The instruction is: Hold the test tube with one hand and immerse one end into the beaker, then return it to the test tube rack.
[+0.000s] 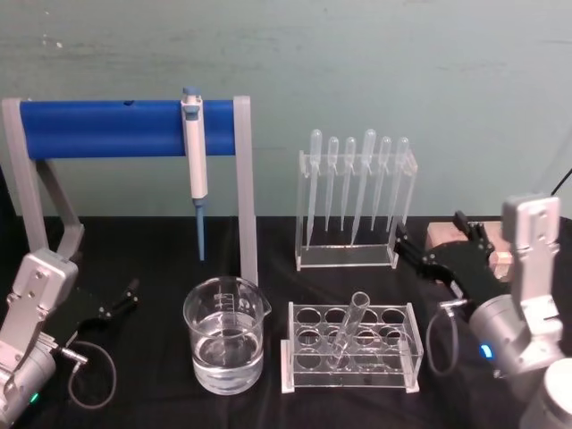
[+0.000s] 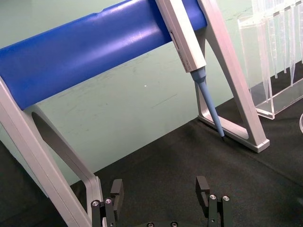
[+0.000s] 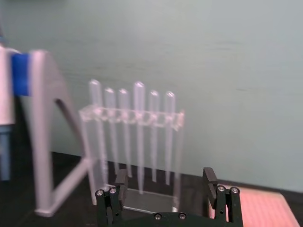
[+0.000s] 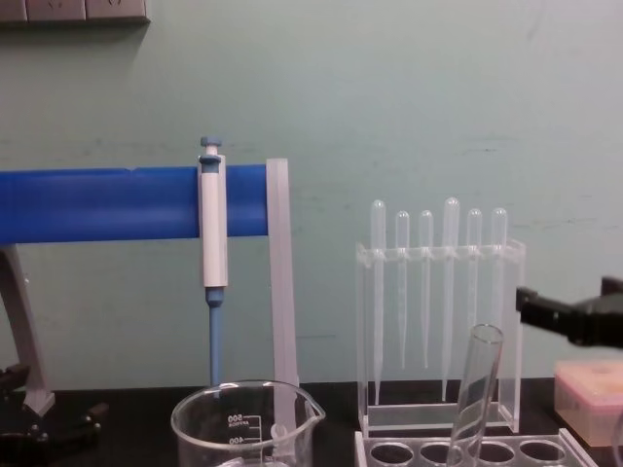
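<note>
Upright but tilted, the test tube (image 1: pixel 349 332) stands in a clear rack (image 1: pixel 352 350) near the front of the black table (image 1: pixel 161 259), its open rim leaning up and to the right above the rack's holes. From the chest view the tube (image 4: pixel 474 394) rises out of the rack (image 4: pixel 467 452) with nothing gripping it. Just left of the rack sits the beaker (image 1: pixel 224 334), partly filled with clear liquid, its spout toward the rack; the two are close but apart.

Behind the rack stands a clear holder (image 1: pixel 350 207) with six thin pipettes (image 1: pixel 366 179) hanging in a row. Behind the beaker a blue bar (image 1: pixel 116 128) spans a grey frame (image 1: pixel 245 188), and a blue-and-white pipettor (image 1: pixel 194 165) hangs from it, tip pointing down.

The right gripper (image 1: pixel 413 246) hovers to the right of the rack, beside the pipette holder, well clear of the tube, with a pinkish block (image 1: pixel 445 235) behind it. Its jaws are spread with nothing between them, as its wrist view shows (image 3: pixel 164 182). The left gripper (image 1: pixel 132 290) rests low at the table's left, left of the beaker, jaws also spread and empty (image 2: pixel 160 189).
</note>
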Robot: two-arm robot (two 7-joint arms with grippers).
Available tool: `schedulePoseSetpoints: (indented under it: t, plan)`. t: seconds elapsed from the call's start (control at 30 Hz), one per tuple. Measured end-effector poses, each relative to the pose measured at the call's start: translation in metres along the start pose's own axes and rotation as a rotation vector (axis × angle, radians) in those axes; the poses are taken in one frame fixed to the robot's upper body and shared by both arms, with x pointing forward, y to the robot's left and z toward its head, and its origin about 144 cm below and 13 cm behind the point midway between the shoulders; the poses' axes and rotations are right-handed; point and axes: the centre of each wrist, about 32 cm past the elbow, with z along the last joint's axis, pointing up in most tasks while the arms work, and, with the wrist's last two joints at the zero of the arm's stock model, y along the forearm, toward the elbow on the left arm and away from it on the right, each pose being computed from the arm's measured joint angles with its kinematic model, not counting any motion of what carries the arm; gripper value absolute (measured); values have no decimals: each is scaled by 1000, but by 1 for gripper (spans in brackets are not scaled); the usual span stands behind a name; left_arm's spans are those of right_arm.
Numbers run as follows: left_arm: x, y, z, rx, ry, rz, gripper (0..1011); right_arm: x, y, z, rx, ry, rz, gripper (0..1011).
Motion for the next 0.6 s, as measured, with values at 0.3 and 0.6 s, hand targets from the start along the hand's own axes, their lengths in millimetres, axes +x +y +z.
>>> schedulePoseSetpoints:
  t: [0.3, 0.6]
  plan:
    - [0, 0, 0, 0, 0, 0, 1000, -26, 10, -22, -53, -22, -102, 1003]
    - [0, 0, 0, 0, 0, 0, 1000, -28, 11, -23, -49, -31, -107, 1003]
